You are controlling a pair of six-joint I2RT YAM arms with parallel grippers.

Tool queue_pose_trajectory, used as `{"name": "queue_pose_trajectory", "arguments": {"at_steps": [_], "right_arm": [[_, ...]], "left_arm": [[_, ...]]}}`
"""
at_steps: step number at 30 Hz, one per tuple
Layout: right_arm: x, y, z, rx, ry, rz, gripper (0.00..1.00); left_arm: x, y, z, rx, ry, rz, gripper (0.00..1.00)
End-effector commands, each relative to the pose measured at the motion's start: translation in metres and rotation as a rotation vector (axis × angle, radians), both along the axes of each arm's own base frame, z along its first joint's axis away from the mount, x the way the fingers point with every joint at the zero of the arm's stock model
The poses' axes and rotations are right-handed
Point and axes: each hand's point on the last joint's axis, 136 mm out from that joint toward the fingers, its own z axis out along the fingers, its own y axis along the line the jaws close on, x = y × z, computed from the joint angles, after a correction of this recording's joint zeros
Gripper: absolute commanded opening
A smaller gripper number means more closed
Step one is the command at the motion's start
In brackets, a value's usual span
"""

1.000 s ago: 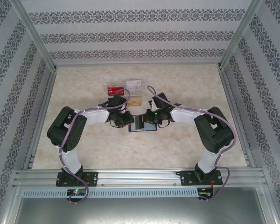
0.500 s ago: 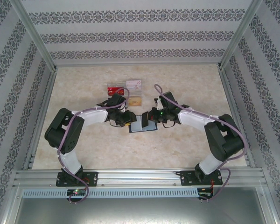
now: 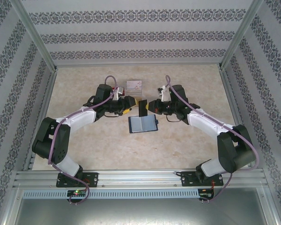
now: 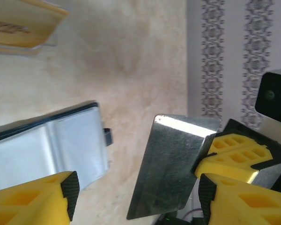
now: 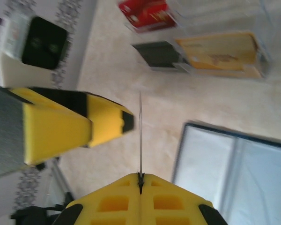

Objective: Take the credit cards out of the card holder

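The black credit card (image 3: 143, 108) hangs upright above the table, and my right gripper (image 3: 149, 107) is shut on its right edge. The right wrist view has that card edge-on (image 5: 140, 136), clamped in the closed yellow tips of the right gripper (image 5: 140, 177). My left gripper (image 3: 131, 105) faces the card from the left, open and not touching it. The left wrist view shows the black card (image 4: 171, 168) between the spread tips of the left gripper (image 4: 136, 192). The navy card holder (image 3: 143, 124) lies open on the table, clear sleeves up (image 5: 234, 159).
The white-pinkish card (image 3: 135, 85) lies at the far middle. A red card (image 5: 145, 14) and an orange-gold card (image 5: 220, 54) lie beyond the holder on clear plastic, with a dark card-like piece (image 5: 159, 55) beside them. Patterned walls enclose the table (image 3: 192, 145).
The right gripper has drawn the black card out of the holder and raised it toward the far side. The left gripper has left the holder, risen and stands open beside the card.
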Motion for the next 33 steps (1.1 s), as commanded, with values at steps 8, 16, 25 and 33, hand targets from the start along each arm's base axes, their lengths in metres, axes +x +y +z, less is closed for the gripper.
{"name": "queue_pose_trajectory", "arguments": {"at_steps": [8,16,25,33], "right_arm": [[0.019,0.014,0.058,0.230,-0.054,0.053,0.00],[0.023,0.009,0.059,0.248,-0.050,0.037,0.00],[0.028,0.012,0.059,0.331,0.039,-0.003,0.13],[0.025,0.023,0.066,0.430,0.088,-0.070,0.26]], "left_arm": [[0.021,-0.018,0.061,-0.215,-0.124,-0.021,0.65],[0.024,-0.020,0.086,-0.250,-0.164,-0.023,0.38],[0.029,-0.016,0.098,-0.304,-0.183,0.059,0.04],[0.036,-0.006,0.110,-0.333,-0.185,0.187,0.00]]}}
